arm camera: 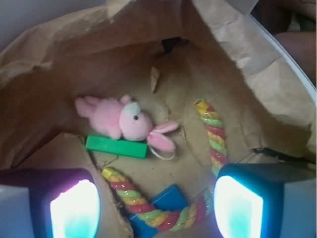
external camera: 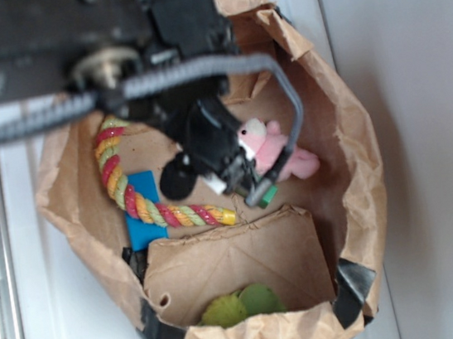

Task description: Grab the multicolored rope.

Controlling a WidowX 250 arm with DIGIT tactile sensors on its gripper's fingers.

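Rope: multicolored rope point(external camera: 143, 199) lies curved on the floor of a brown paper bag point(external camera: 356, 202), left of centre in the exterior view; in the wrist view it bends across the lower middle of the frame point(arm camera: 166, 217).
Gripper: the gripper point(arm camera: 156, 206) hangs spread wide above the rope, its two pads point(arm camera: 74, 210) glowing at lower left and lower right, nothing between them.
Bunny: pink plush bunny point(arm camera: 124, 121) lies in the middle of the wrist view, touching a green block point(arm camera: 116, 146).
Blue piece: flat blue block point(external camera: 142, 210) sits under the rope's bend.
Flap: folded bag flap with green discs point(external camera: 240, 305) at bottom centre of the exterior view.
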